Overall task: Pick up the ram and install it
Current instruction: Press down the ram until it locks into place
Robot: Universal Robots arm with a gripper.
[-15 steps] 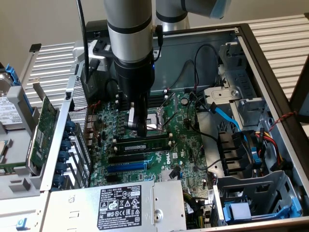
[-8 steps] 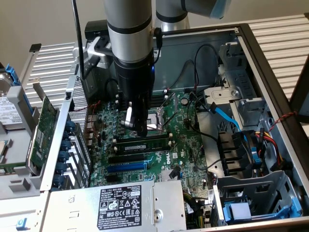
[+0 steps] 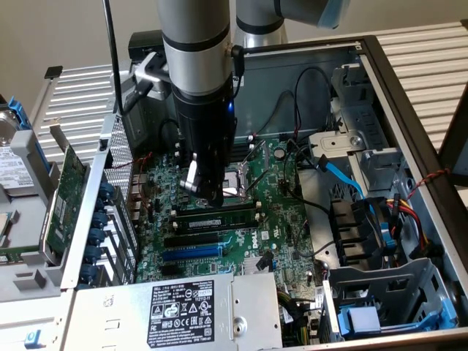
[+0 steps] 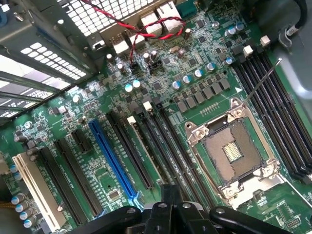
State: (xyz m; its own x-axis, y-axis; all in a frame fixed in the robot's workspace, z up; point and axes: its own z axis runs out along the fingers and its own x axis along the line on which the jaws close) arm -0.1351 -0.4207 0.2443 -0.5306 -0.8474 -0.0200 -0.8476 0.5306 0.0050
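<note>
The gripper (image 3: 213, 196) hangs low over the motherboard (image 3: 281, 234), just above the memory slots beside the processor socket (image 4: 234, 153), with its jaws drawn together and, as far as I can see, nothing between them. The ram (image 3: 219, 219) lies along one of the slots right under the gripper, flat in line with it, so the work looks to be at the seating stage: the stick is in place, and whether it is fully clicked home I cannot tell. Finishing it would call for even downward pressure along the stick until the end clips (image 4: 148, 105) catch. I count one ram stick, one arm, one blue slot (image 4: 113, 164) and one green card (image 3: 64, 196) standing outside the case (image 3: 409, 110)
</note>
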